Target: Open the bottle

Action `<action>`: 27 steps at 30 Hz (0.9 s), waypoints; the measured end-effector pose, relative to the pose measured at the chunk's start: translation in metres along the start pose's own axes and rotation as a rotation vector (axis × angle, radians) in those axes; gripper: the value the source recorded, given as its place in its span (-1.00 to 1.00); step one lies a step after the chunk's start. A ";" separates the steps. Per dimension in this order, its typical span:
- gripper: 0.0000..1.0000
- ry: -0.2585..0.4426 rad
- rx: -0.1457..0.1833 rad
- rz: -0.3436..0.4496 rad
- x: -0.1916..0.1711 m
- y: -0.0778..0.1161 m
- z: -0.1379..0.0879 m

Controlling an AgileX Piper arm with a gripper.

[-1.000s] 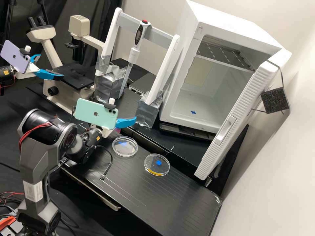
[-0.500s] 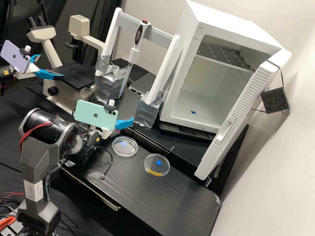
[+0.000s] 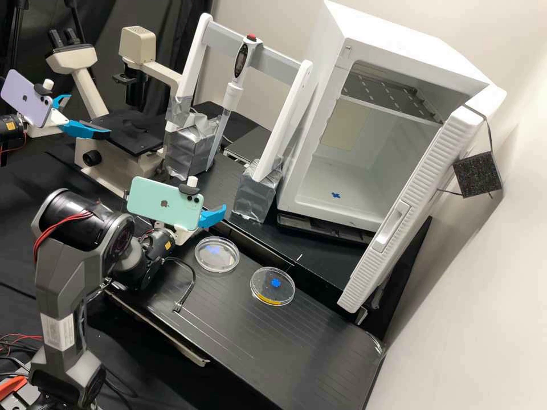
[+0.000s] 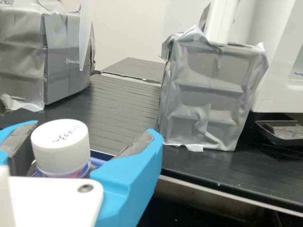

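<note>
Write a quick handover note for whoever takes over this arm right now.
Gripper: at the bottle, which is between its two sides; can't tell whether it grips firmly.
Bottle: white cap on.
Nearby: two round clear dishes on the bench.
Done: gripper positioned around the bottle.
Left: secure the grip if needed, then take the cap off.

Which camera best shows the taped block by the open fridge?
The wrist view: the taped block looks large there, its creases clear. The high view shows it smaller, from above, with more of the white post rising from it.
</note>
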State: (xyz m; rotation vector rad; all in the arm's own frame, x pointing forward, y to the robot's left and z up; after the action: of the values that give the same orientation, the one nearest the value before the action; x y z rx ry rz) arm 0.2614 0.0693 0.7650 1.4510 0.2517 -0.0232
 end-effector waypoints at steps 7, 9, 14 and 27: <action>-1.00 0.017 -0.003 0.013 -0.002 0.003 -0.003; -1.00 0.022 -0.006 0.011 -0.002 0.003 -0.004; -1.00 0.027 -0.008 0.011 -0.002 0.003 -0.004; -1.00 0.047 -0.002 -0.005 -0.002 0.002 -0.006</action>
State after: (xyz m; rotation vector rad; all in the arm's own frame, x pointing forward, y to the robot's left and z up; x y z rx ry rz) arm 0.2585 0.0753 0.7667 1.4499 0.2938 0.0068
